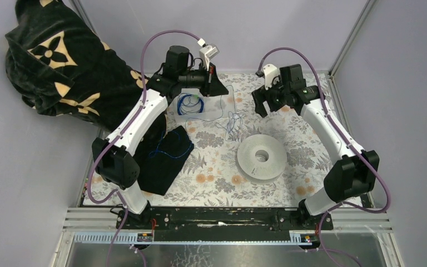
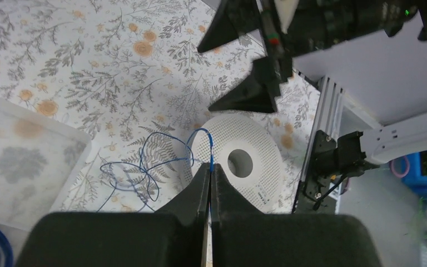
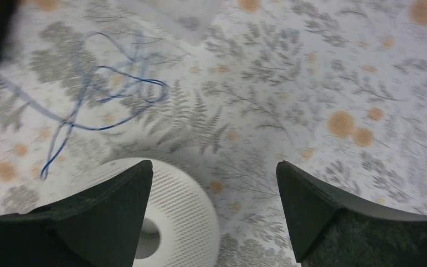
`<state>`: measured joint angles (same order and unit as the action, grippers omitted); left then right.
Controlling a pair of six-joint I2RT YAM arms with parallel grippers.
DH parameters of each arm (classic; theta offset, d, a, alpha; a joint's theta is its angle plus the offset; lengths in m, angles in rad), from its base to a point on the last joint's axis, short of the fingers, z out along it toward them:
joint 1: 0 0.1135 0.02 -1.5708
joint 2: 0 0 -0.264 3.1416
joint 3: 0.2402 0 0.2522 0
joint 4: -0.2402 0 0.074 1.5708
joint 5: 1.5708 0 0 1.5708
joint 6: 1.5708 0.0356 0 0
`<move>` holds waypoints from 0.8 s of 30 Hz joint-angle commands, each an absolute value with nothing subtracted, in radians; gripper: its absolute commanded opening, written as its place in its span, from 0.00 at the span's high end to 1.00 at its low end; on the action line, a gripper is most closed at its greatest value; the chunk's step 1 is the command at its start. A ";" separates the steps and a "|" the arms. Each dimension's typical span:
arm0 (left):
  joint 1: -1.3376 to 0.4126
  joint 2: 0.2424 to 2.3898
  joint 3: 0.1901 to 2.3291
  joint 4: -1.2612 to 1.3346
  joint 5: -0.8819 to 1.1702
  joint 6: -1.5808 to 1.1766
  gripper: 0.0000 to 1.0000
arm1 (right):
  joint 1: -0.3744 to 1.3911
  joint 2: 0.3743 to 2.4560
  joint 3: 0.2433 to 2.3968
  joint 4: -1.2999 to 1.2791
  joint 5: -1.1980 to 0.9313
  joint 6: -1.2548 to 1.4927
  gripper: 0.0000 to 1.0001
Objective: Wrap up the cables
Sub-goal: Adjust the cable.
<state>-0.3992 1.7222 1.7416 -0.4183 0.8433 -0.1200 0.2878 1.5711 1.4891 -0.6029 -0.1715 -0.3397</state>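
Left gripper pinches 1 blue cable by the tabletop's far edge; right gripper hangs spread, empty, near the white disc.

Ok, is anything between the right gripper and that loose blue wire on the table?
Nothing visible. The right gripper hangs open above the floral cloth. The blue wire lies uncovered on the cloth, and the white disc sits beside it, not over it.

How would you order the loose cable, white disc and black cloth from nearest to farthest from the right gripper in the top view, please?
From the right gripper:
1. loose cable, just to its left.
2. white disc, toward the bases.
3. black cloth, far left.
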 commanded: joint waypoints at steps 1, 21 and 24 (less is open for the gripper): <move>-0.398 1.730 1.771 -0.348 0.809 -0.289 1.00 | 0.295 1.495 1.418 -0.537 -0.571 -0.292 0.12; -0.402 1.705 1.752 -0.347 0.761 -0.293 1.00 | 0.431 1.431 1.100 -0.126 -0.615 0.061 0.23; -0.404 1.702 1.747 -0.347 0.761 -0.293 1.00 | 0.447 1.448 1.091 -0.096 -0.574 0.084 0.24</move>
